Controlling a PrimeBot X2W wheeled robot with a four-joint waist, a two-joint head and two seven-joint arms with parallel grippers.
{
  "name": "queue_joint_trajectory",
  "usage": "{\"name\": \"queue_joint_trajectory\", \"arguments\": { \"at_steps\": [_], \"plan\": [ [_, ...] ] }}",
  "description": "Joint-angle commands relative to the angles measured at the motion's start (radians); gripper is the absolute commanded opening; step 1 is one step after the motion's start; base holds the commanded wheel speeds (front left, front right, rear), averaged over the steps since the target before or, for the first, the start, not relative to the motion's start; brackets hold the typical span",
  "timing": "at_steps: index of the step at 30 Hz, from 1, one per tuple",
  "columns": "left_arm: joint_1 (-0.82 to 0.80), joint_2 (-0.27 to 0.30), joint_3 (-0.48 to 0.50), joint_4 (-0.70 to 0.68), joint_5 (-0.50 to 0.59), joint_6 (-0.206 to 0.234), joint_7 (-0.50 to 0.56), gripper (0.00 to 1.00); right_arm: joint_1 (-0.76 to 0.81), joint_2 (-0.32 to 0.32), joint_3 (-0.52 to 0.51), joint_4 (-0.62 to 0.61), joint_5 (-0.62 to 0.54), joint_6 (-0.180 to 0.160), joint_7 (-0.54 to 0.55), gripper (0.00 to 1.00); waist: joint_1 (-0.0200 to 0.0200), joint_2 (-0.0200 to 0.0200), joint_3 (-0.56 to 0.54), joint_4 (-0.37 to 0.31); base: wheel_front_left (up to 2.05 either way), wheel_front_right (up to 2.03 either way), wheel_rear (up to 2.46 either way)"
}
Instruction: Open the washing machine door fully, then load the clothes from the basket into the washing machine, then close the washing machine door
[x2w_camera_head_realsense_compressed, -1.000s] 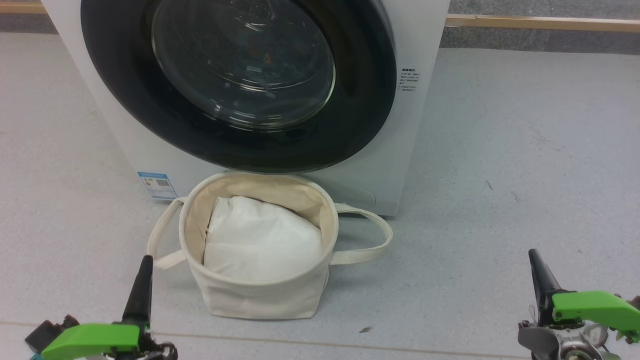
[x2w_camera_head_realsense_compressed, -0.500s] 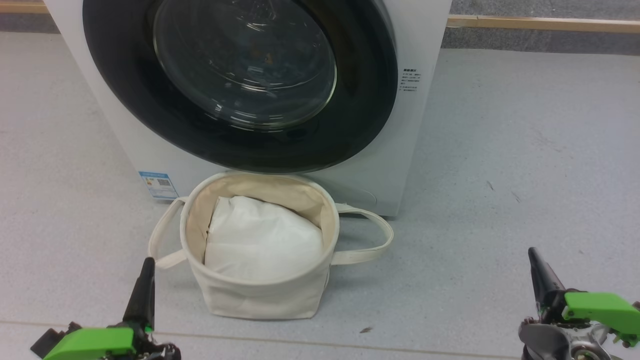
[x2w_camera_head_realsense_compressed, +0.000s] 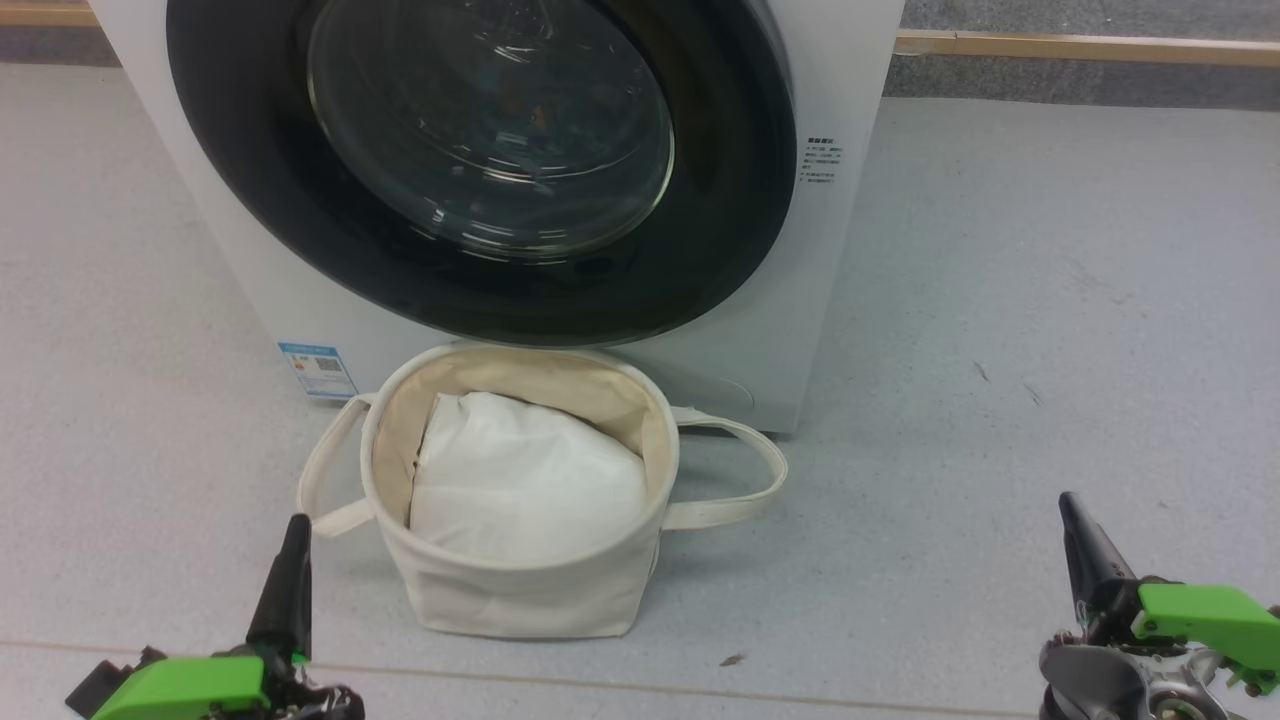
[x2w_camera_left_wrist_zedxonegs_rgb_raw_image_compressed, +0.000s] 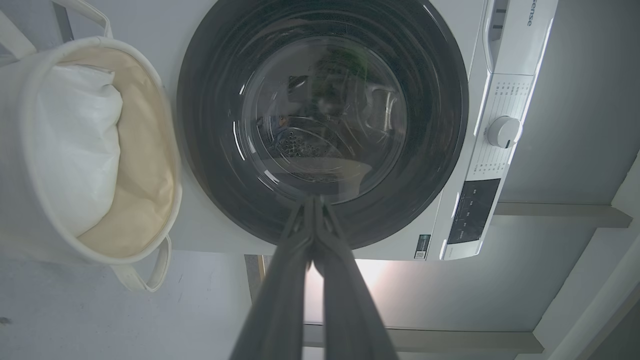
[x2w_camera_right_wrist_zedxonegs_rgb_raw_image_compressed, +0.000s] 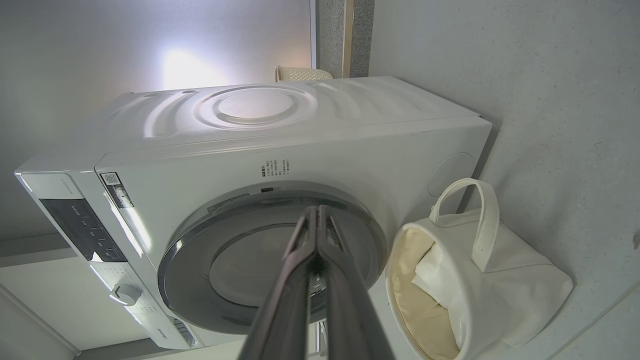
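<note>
Washing machine door (x2w_camera_head_realsense_compressed: 480, 150) sits closed, basket (x2w_camera_head_realsense_compressed: 520, 600) just before it.

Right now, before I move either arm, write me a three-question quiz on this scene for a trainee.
1. True or false: the round, glossy black-rimmed glass washing machine door stands open.
2. What lies in the small cream canvas basket? A) a plain white cloth B) a blue garment with orange prints C) nothing
3. Fill in: the left gripper and the right gripper each have their two long dark fingers ____.

Key
1. False: it sits closed against the white front-loading washing machine.
2. A.
3. Shut, and neither holds anything.
</note>
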Motion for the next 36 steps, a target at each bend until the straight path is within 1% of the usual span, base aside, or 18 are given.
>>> {"name": "queue_joint_trajectory", "arguments": {
  "at_steps": [1,36],
  "plan": [
    [-0.023,0.006,0.034,-0.039,-0.003,-0.007,0.009,0.0,-0.014,-0.004,0.019,-0.037,0.005,0.0,0.008,0.0,0.0,0.0,0.0,0.0,0.0,0.0,0.0],
    [-0.023,0.006,0.034,-0.039,-0.004,-0.007,0.008,0.0,-0.014,-0.004,0.019,-0.037,0.005,0.0,0.008,0.0,0.0,0.0,0.0,0.0,0.0,0.0,0.0]
  ]
}}
